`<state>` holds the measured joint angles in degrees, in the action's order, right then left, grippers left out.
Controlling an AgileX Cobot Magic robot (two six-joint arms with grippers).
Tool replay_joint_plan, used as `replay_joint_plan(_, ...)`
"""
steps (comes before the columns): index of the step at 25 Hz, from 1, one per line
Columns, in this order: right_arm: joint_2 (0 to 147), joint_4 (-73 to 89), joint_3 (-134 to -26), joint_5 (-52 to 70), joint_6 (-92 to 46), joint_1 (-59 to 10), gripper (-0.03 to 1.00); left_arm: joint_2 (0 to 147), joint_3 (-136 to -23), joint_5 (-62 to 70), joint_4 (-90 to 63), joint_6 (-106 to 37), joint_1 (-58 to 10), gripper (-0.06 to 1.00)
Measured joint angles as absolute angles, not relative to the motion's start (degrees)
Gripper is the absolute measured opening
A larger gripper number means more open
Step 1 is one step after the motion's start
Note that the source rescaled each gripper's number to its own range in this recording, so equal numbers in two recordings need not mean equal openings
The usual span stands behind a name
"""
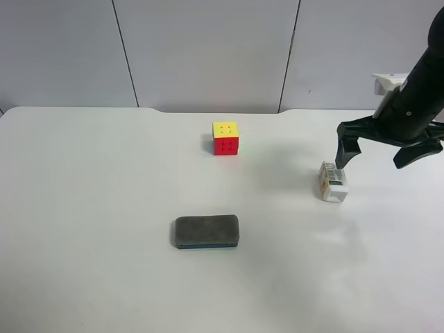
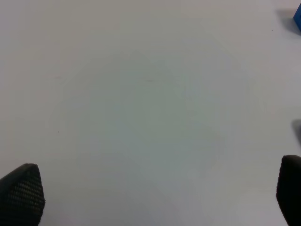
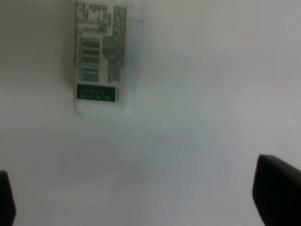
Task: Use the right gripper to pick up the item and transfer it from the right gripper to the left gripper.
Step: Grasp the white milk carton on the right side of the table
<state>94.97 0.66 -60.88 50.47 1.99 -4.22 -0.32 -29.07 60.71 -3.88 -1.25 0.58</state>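
The drink carton [image 1: 333, 182] lies flat on the white table [image 1: 104, 208], barcode and green label face up, with a yellow edge showing. My right gripper [image 1: 370, 164], black with a white wrist bracket, hovers open just above and to the right of it in the exterior high view, one fingertip [image 1: 340, 161] close over the carton's far end. In the right wrist view the carton [image 3: 101, 61] lies beyond the open gripper [image 3: 141, 197], off to one side and not between the fingers. My left gripper [image 2: 155, 193] is open over bare table; its arm is outside the exterior high view.
A red-and-yellow puzzle cube [image 1: 225, 138] stands mid-table toward the back. A flat dark-grey eraser block [image 1: 206, 232] lies nearer the front. A blue corner [image 2: 297, 19] of something shows at the edge of the left wrist view. A grey panelled wall runs behind the table.
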Motion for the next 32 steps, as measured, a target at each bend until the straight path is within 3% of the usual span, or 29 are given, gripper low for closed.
replay_joint_plan(30, 112.80, 5.80, -61.09, 38.82, -0.47, -4.22, 1.00, -0.32, -29.07, 60.60, -3.88, -1.25, 0.58, 1.00)
replay_joint_plan(32, 113.19, 5.80, -61.09, 38.82, -0.60, -4.22, 0.96, -0.32, -29.07, 60.60, -3.88, -1.25, 0.58, 1.00)
